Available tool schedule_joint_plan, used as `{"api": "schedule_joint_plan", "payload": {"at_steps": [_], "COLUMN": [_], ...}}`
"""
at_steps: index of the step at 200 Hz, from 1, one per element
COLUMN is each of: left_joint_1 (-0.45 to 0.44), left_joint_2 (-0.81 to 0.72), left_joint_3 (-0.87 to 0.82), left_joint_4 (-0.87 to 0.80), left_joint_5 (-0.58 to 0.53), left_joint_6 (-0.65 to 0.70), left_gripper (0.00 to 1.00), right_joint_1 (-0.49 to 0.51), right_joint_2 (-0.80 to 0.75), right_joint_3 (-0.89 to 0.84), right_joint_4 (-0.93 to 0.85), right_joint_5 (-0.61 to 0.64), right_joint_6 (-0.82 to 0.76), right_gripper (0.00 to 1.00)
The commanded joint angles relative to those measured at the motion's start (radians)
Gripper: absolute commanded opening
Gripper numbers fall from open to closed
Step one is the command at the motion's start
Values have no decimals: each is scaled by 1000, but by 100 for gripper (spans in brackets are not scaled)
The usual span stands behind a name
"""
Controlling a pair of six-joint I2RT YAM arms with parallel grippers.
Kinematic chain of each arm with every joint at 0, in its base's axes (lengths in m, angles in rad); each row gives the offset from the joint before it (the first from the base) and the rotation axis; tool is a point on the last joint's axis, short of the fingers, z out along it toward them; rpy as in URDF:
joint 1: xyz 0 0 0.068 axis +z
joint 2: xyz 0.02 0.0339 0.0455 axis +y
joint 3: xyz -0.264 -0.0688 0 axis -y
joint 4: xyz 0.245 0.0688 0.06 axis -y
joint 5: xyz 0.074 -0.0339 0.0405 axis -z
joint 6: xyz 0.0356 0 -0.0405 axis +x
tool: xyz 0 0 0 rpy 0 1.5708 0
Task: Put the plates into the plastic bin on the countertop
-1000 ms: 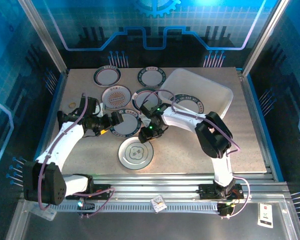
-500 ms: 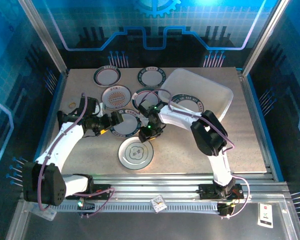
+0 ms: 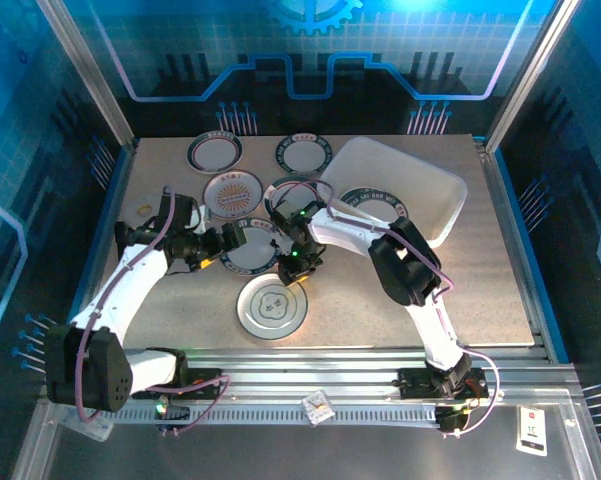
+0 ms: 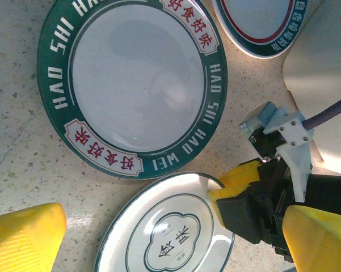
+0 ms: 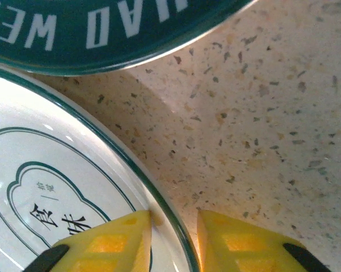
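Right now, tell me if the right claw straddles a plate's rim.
Yes: the right claw straddles the green rim of the white plate, one finger inside, one over the countertop.

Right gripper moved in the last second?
Yes, slightly: the right gripper has edged down, its fingers straddling the rim of the near plate.

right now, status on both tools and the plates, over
Left tool open, at green-lettered plate. Right tool astride nearest plate rim, grip unconfirmed. One plate in bin, rest on countertop. Tools close together; path to bin looks open.
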Motion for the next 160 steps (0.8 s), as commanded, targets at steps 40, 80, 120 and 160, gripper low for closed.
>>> {"api": "schedule_joint_plan", "payload": {"at_steps": [40, 80, 120, 160], "left_joint_1": [5, 5, 5, 5], "left_joint_2": [-38, -34, -31, -23], "left_joint_3": [-18, -13, -7, -2], "left_joint_4": [-5, -2, 0, 5], "left_joint_5": [-20, -15, -14, -8], "left_joint_6": [20, 22, 26, 27], "left_gripper": [99, 99, 99, 99], "right_joint_1": [4, 5, 1, -11], "right_joint_2": [-52, -97, -168, -231], "right_joint_3": [-47, -82, -121, -147], "right_joint_4": [11, 24, 34, 31], "right_joint_5": [18, 52, 82, 99], "right_joint_6": [-3, 0, 0, -3], "right_gripper": [20, 11, 3, 2]}}
